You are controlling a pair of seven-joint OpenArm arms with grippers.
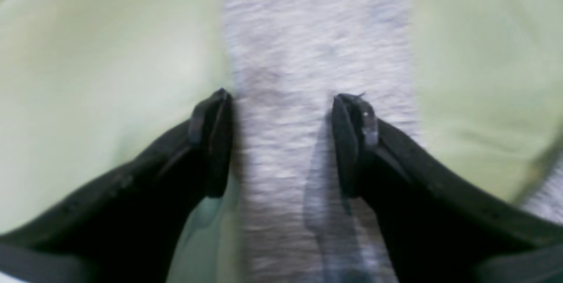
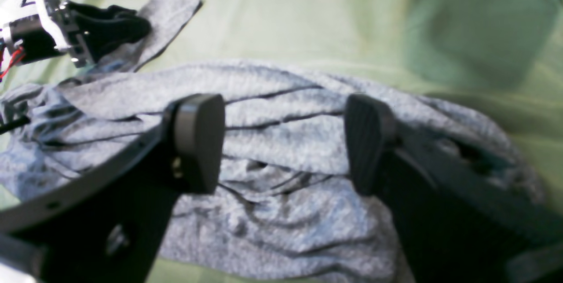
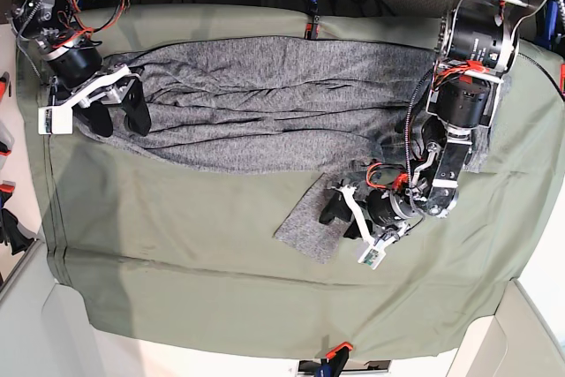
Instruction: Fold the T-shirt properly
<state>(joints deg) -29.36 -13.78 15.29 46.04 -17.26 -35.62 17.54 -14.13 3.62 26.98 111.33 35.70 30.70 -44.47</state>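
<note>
Left gripper (image 1: 281, 142): part open, holding nothing; its two black fingers (image 1: 215, 142) straddle a sleeve, one along each edge of the grey strip, and whether the pads touch the cloth cannot be told from the blurred left wrist view
Left gripper in the base view (image 3: 340, 214): low over the inner end of the sleeve, just below the lower edge of the shirt's body
Right gripper (image 2: 283, 142): spread wide, holding nothing; it hangs over the wrinkled body of the shirt, with one smooth pad and one ribbed pad (image 2: 365, 142) facing each other across the gap
Right gripper in the base view (image 3: 119, 112): at the end of the shirt that lies on that view's left, over its bunched edge
Sleeve (image 1: 321, 98): a flat grey strip with a squared cuff end, running out from the shirt's body at a slant onto the green cloth, as the base view shows (image 3: 309, 222)
T-shirt (image 3: 274, 103): mottled grey knit, spread in a long band across the far half of the green cloth, its surface creased in long folds; the right wrist view shows the same folds close up (image 2: 281, 151)
Green cloth (image 3: 194, 262): an olive sheet lying under the whole shirt, bare on the side below the shirt in the base view
Clamp (image 3: 338, 350): orange, on the near edge of the green cloth, well apart from the shirt
</note>
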